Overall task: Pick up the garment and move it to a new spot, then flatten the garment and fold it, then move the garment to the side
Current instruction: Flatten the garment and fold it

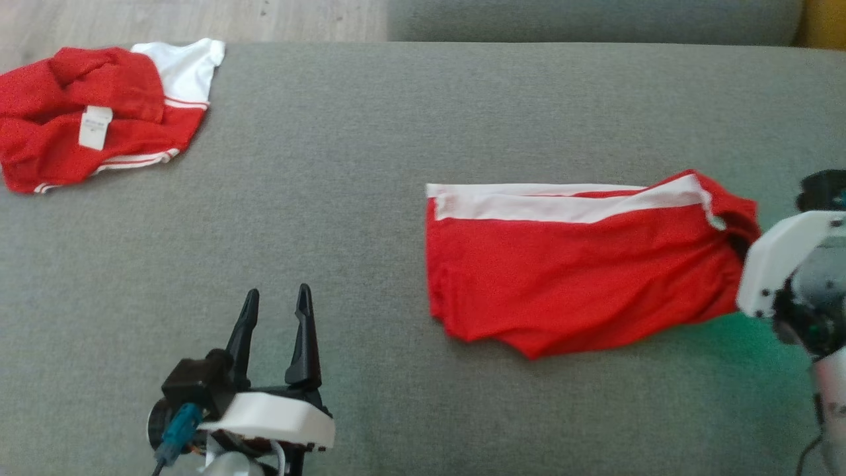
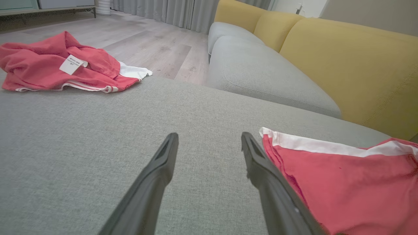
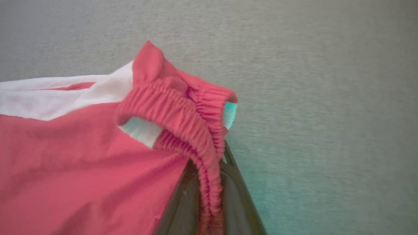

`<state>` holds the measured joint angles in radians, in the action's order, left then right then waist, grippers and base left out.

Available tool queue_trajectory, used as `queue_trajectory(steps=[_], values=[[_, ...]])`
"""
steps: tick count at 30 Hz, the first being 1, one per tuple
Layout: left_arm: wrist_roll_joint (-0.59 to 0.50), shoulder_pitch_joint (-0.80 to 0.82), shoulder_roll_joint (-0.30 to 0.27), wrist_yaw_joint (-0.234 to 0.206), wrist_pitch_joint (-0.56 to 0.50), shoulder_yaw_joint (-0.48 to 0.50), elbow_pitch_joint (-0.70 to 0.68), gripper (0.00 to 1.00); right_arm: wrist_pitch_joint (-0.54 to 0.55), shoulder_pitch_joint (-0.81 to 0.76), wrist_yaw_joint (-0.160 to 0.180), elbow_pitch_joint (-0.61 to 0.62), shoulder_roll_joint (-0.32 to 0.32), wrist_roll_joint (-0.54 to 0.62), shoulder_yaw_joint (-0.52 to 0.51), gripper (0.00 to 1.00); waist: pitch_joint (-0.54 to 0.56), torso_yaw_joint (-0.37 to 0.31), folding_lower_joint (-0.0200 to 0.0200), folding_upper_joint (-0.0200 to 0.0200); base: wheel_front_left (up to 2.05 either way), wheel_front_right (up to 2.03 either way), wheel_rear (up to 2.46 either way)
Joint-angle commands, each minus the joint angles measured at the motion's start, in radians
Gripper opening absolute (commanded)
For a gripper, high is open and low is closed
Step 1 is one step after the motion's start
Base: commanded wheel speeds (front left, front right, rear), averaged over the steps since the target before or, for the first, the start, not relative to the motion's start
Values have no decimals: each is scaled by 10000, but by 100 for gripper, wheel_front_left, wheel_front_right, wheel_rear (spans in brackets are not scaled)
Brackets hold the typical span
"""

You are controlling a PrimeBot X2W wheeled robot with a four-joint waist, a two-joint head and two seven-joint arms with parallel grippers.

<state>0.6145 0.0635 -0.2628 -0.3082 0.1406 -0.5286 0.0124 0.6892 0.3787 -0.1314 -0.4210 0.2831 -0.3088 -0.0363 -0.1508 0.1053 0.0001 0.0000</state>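
A pair of red shorts [image 1: 568,271] with a white side stripe lies folded on the grey cushion, right of centre. My right gripper [image 3: 209,182] is shut on the shorts' elastic waistband [image 3: 183,114] at their right end, the band pinched between the dark fingers. In the head view the right wrist [image 1: 780,264] sits at the shorts' right edge, fingers hidden under the cloth. My left gripper [image 1: 276,305] is open at the lower left with nothing between its fingers; the shorts [image 2: 343,182] lie just right of it.
A second red and white garment [image 1: 99,112] with a white label lies crumpled at the cushion's far left corner. Beyond the far edge are wood floor [image 2: 156,49], a grey seat [image 2: 261,71] and yellow backrests [image 2: 352,62]. Bare cushion [image 1: 330,198] lies between the garments.
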Motion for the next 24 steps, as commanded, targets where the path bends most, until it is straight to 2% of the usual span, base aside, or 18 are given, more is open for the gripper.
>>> queue_trajectory(steps=[1,5,11,15,19,24], values=[[-135,473,-143,-57,3,275,-358,100,125,167,7,538,294,-129,49,0,7,-111,-1,0,0,0,0],[-132,482,-173,-74,-28,269,-380,100,317,28,7,827,151,-581,-20,0,-1,-221,-1,0,0,0,0],[-110,561,-242,-105,-70,317,-422,100,896,-38,7,1927,-978,-2258,323,0,8,-327,-1,0,0,0,0],[-88,592,-289,-136,-60,377,-450,100,1118,-32,7,2560,-1667,-2846,763,0,42,-275,-1,0,0,0,0],[-54,597,-285,-136,-54,373,-453,100,1013,46,7,2514,-2171,-3003,1033,0,63,-102,-1,0,0,0,0],[-21,656,-218,-107,-27,322,-422,100,404,275,7,1758,-2319,-3053,1522,0,32,233,-1,0,0,0,0]])
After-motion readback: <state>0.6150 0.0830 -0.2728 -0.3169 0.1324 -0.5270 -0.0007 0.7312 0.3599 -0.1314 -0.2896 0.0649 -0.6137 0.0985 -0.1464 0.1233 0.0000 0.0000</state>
